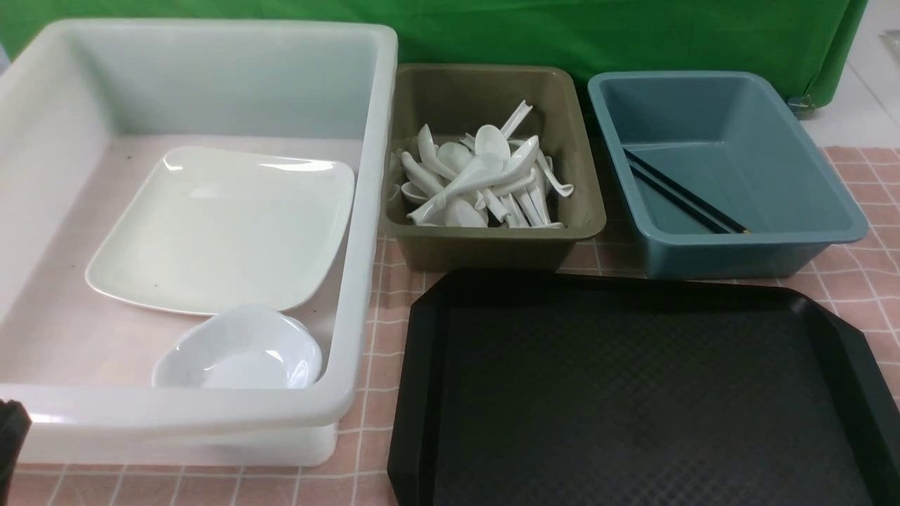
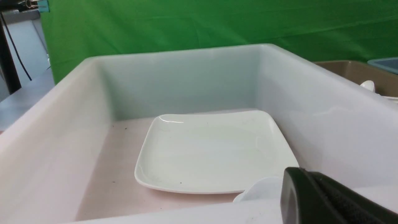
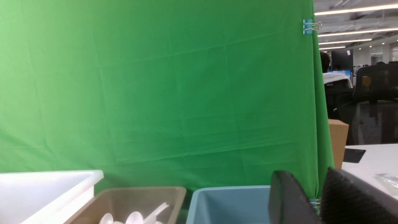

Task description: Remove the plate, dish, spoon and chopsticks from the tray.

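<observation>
Black tray (image 1: 633, 393) fills the lower right, bare; plate (image 1: 225, 228) sits in the white tub (image 1: 373, 211) at left. Left gripper (image 2: 326, 202) pressed together, right gripper (image 3: 320, 202) slightly parted, gripping nothing.

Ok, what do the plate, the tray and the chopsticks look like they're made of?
Plate: glossy white, with sharp highlights along its rim; probably glazed ceramic, though melamine would look the same.
Tray: matte black with a moulded diamond texture and a raised rim; most likely plastic.
Chopsticks: thin, smooth, black; plastic or lacquered wood, too small to tell which.
</observation>
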